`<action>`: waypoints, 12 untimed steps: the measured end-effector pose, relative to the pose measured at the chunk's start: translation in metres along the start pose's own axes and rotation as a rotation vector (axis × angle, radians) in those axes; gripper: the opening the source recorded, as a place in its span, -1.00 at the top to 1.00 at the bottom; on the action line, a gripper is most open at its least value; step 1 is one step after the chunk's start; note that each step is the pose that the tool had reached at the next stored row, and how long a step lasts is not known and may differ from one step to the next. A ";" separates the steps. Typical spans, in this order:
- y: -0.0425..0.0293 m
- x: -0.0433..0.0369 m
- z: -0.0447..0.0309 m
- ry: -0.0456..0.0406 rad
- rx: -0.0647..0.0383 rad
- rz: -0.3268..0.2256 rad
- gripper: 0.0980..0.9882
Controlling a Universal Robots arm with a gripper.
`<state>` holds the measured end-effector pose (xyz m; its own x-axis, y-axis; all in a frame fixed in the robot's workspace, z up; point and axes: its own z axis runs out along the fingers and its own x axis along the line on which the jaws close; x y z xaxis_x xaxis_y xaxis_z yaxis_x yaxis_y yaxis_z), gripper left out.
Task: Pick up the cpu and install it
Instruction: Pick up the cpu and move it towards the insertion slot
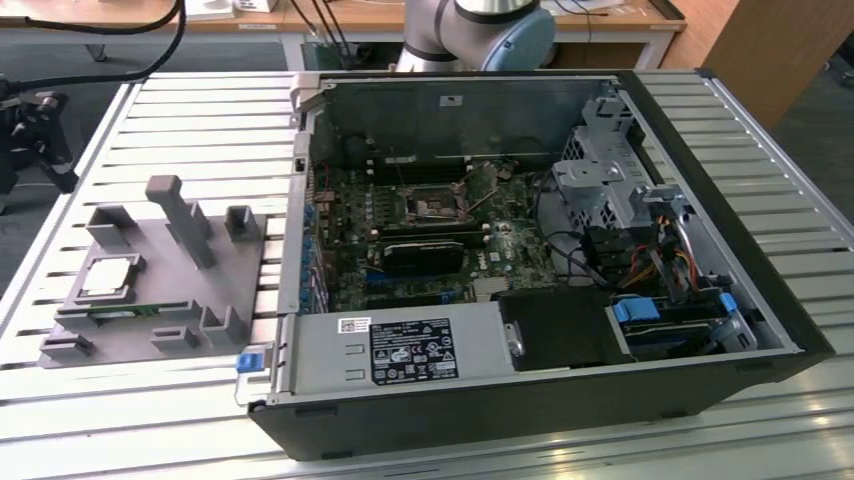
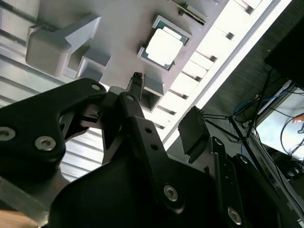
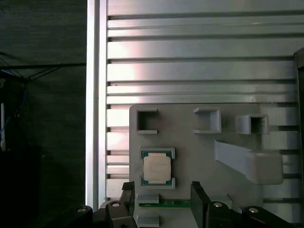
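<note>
Even, soft light; glare bleaches the slatted table in the second wrist view.

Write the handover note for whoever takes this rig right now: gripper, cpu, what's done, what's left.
Gripper: open and empty, over the grey holder tray, close to the cpu but not gripping it.
Cpu: lies flat in its recess on the tray, which sits on the slatted table at the exterior view's left of the open computer case.
Socket: on the motherboard inside the case; the cpu is not in it.
Done: arm brought over the tray.
Left: the pickup and the install.
</note>
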<state>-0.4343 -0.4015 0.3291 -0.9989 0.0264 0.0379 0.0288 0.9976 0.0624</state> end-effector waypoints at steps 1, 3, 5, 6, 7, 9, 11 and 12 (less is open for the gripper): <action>-0.0001 0.0005 0.0010 -0.0014 -0.001 0.000 -0.10; -0.0002 0.0006 0.0026 -0.0022 -0.001 0.000 -0.10; -0.0003 0.0006 0.0037 -0.0021 -0.001 -0.001 -0.10; -0.0003 0.0006 0.0042 -0.0022 -0.001 -0.001 -0.10; -0.0003 0.0006 0.0047 -0.0023 -0.001 -0.001 -0.10; -0.0004 0.0006 0.0057 -0.0022 -0.001 -0.001 -0.10; -0.0004 0.0005 0.0066 -0.0022 -0.001 -0.001 -0.10; -0.0004 0.0005 0.0071 -0.0022 -0.001 -0.001 -0.10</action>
<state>-0.4351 -0.4015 0.3221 -0.9990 0.0260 0.0356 0.0283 0.9976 0.0639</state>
